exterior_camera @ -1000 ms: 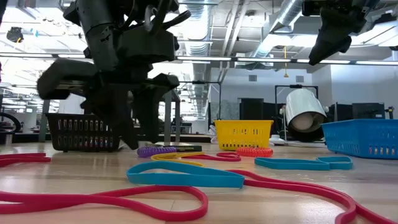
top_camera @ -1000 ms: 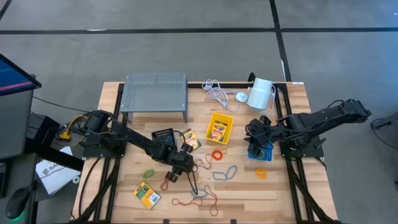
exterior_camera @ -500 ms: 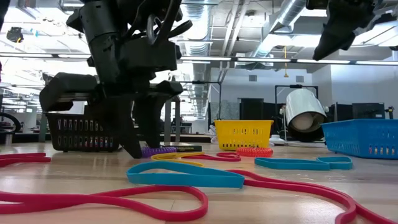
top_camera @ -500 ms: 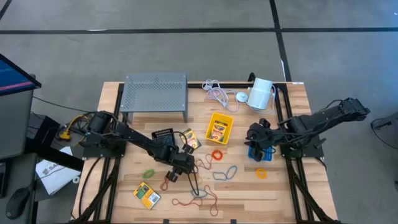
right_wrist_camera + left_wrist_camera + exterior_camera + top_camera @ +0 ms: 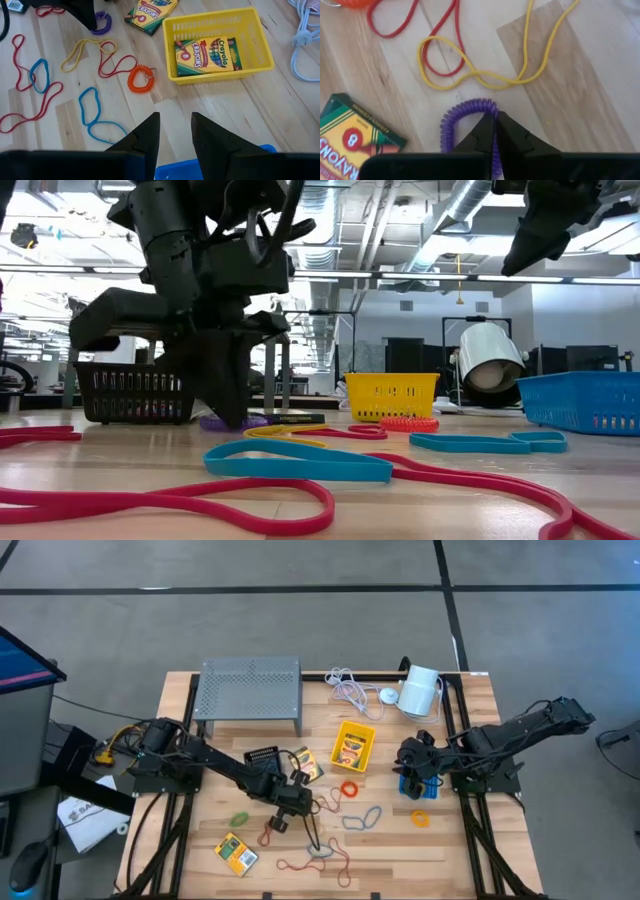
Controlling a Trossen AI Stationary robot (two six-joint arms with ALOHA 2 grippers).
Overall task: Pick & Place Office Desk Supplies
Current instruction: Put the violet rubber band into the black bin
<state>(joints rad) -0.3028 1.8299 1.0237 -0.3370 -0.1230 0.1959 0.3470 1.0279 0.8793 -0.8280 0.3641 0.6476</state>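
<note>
Since the purple coil band (image 5: 465, 117) is light, springy and thin, pinching 1 side of the loop is the right hold; expect it to flop and stretch on lift. Left tool (image 5: 493, 125) is clamped on it, on the surface beside the crayon box (image 5: 350, 137). Right tool (image 5: 175, 125) hangs part-open, empty, over the blue bin (image 5: 215, 167).

worktop (image 5: 460, 840): pale wood, plank grain
coiled band (image 5: 465, 112): purple spiral
second coiled band (image 5: 140, 78): orange spiral
thin loops (image 5: 92, 111): blue, red, yellow
middle bin (image 5: 260, 45): yellow mesh
side bin (image 5: 585, 400): blue mesh
third bin (image 5: 130, 392): black mesh
crayon box (image 5: 207, 54): yellow and green, printed lettering
stand (image 5: 250, 688): grey, perforated dots
left hand (image 5: 494, 132): black
right hand (image 5: 174, 132): black
cable (image 5: 350, 690): white
</note>
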